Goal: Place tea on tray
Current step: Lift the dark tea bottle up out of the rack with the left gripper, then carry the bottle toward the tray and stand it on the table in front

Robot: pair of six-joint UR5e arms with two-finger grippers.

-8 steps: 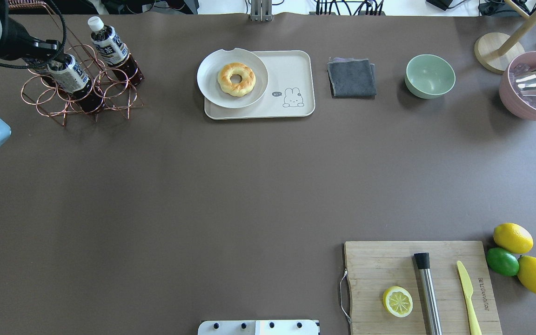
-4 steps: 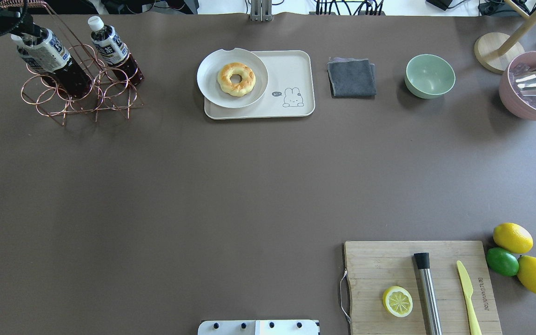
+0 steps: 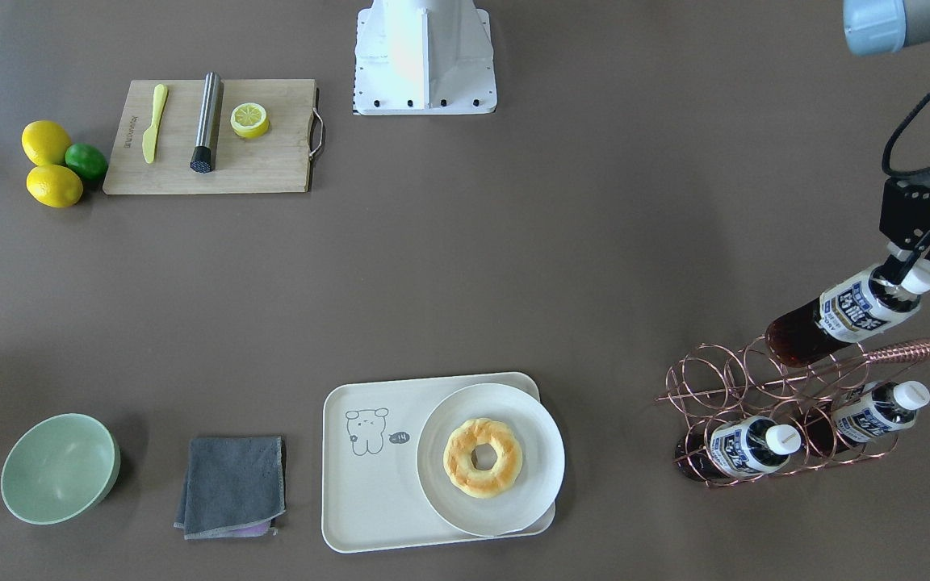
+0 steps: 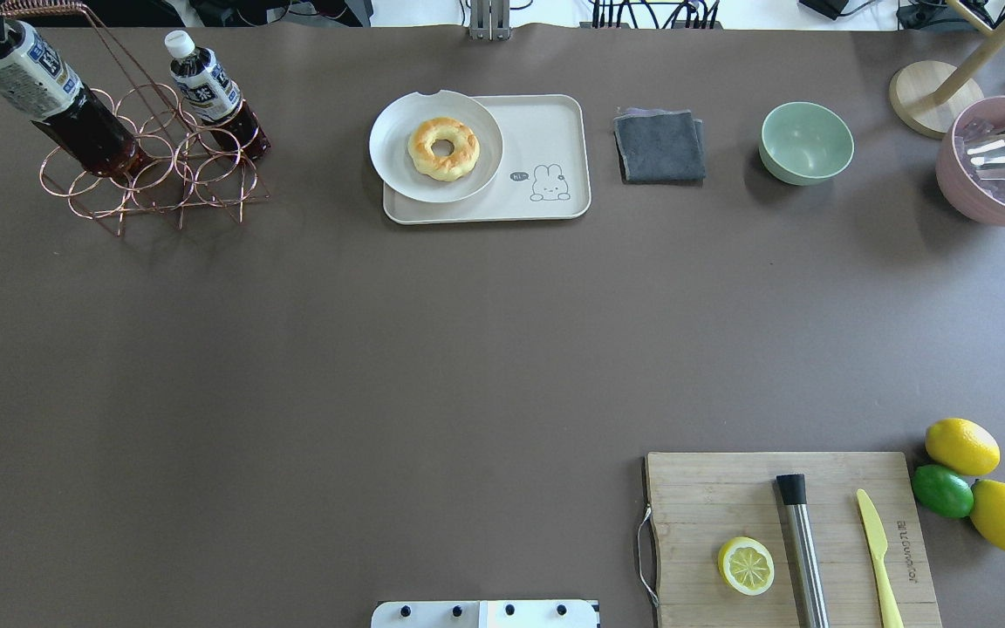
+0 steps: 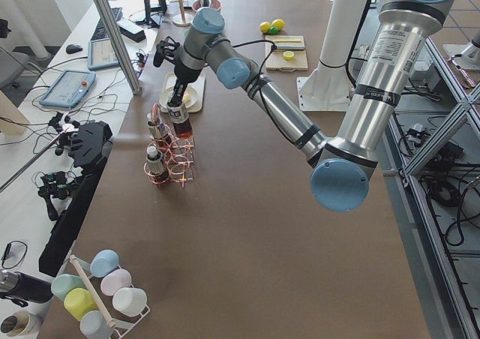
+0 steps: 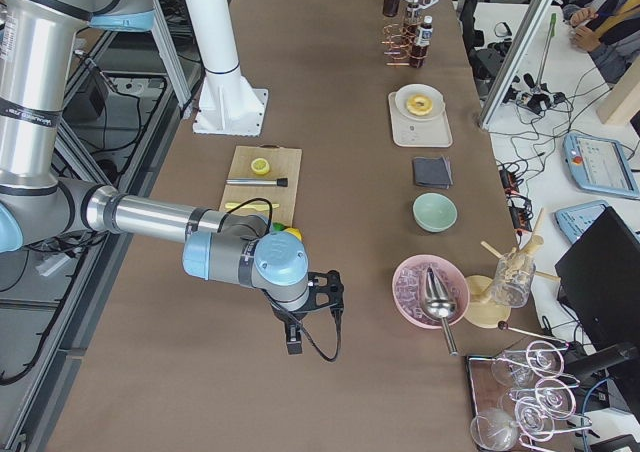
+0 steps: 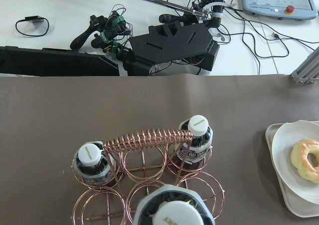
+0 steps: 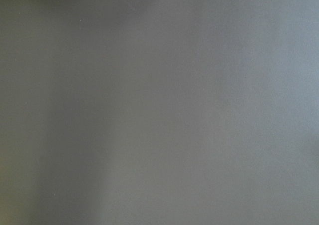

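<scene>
My left gripper is shut on the white cap of a tea bottle and holds it tilted, its base just above the copper wire rack. The held bottle also shows in the overhead view and close under the left wrist camera. Two more bottles stand in the rack. The cream tray with the rabbit drawing lies mid-table, also in the overhead view. My right gripper shows only in the exterior right view, low over the table, and I cannot tell whether it is open or closed.
A white plate with a donut covers part of the tray. A grey cloth and a green bowl lie beside it. A cutting board with knife, muddler and lemon half, plus lemons and a lime, sits near the base.
My left gripper has lifted the bottle up out of the rack and drawn it toward the table's far left corner. Nothing else has moved.
</scene>
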